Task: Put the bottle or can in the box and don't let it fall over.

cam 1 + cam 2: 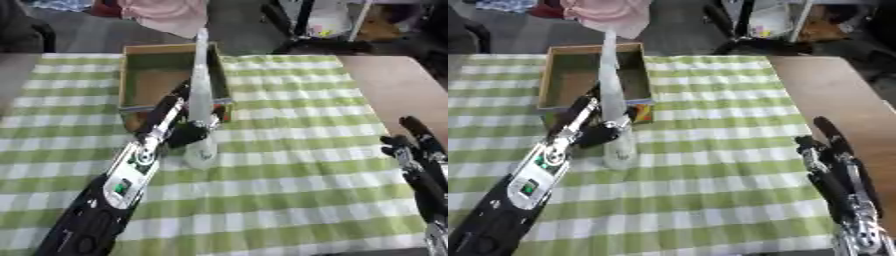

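A green-and-white checked cloth [289,150] covered the table [398,85], with dark floor and clutter beyond its far edge. A tall clear bottle [201,100] stood upright on the cloth just before the open box [140,65], neck pointing up. The left robot hand [179,127] was curled round its lower part; the right robot hand [833,155] rested open at the right.

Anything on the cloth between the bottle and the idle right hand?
No. In the left eye view, only bare checked tablecloth lies between the bottle, held by the left hand, and the right hand.
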You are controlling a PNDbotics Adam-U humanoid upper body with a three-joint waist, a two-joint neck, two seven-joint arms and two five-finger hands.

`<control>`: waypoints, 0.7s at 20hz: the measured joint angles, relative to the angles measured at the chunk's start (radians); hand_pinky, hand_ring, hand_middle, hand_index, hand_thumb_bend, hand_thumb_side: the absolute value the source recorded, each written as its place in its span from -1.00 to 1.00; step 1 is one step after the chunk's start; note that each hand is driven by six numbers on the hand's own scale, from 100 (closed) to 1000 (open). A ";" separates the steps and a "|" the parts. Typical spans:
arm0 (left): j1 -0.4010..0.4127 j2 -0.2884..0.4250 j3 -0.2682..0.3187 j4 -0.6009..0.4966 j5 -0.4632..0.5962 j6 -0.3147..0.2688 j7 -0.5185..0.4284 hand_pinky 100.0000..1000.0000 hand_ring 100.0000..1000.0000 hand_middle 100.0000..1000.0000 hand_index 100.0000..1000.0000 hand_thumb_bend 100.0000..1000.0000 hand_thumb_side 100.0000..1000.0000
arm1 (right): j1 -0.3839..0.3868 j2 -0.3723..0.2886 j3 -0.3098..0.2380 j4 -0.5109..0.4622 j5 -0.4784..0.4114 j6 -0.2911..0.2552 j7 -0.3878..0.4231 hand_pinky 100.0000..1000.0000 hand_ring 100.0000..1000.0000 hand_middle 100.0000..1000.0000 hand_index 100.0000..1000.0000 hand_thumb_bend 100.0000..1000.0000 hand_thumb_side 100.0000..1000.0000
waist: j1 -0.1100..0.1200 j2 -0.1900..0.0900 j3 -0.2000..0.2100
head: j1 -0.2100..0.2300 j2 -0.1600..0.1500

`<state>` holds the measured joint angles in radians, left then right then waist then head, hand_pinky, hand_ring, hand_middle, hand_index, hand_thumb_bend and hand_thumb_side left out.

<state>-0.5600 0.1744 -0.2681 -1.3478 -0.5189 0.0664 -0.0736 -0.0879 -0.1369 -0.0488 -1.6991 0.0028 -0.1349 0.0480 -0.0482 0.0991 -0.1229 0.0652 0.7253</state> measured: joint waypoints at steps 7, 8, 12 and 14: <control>-0.003 -0.003 -0.005 0.029 -0.015 -0.008 -0.010 0.27 1.00 1.00 0.63 -0.91 0.10 | 0.000 0.000 0.000 0.000 0.000 0.000 0.000 0.57 0.58 0.99 0.96 -1.00 -0.05 | 0.001 -0.001 -0.001 | 0.000 0.003; -0.003 -0.004 -0.005 0.033 -0.018 -0.010 -0.011 0.28 1.00 1.00 0.61 -0.91 0.09 | 0.000 0.000 0.000 0.000 0.000 0.000 0.000 0.57 0.58 0.99 0.96 -1.00 -0.05 | 0.002 -0.001 -0.001 | 0.000 0.003; 0.000 -0.005 -0.006 0.046 -0.027 -0.022 -0.023 0.29 1.00 1.00 0.54 -0.94 0.05 | 0.000 0.000 0.000 0.000 0.000 0.000 0.000 0.58 0.58 0.99 0.96 -1.00 -0.05 | 0.003 -0.001 -0.001 | -0.001 0.003; 0.005 -0.005 -0.006 0.050 -0.031 -0.028 -0.030 0.30 1.00 1.00 0.48 -1.00 -0.06 | 0.000 0.000 0.000 0.000 0.000 0.000 0.000 0.57 0.58 0.99 0.96 -1.00 -0.05 | 0.003 -0.002 0.000 | -0.002 0.003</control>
<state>-0.5548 0.1697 -0.2746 -1.2975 -0.5503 0.0385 -0.1032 -0.0878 -0.1368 -0.0487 -1.6991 0.0028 -0.1345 0.0484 -0.0452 0.0974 -0.1229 0.0632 0.7283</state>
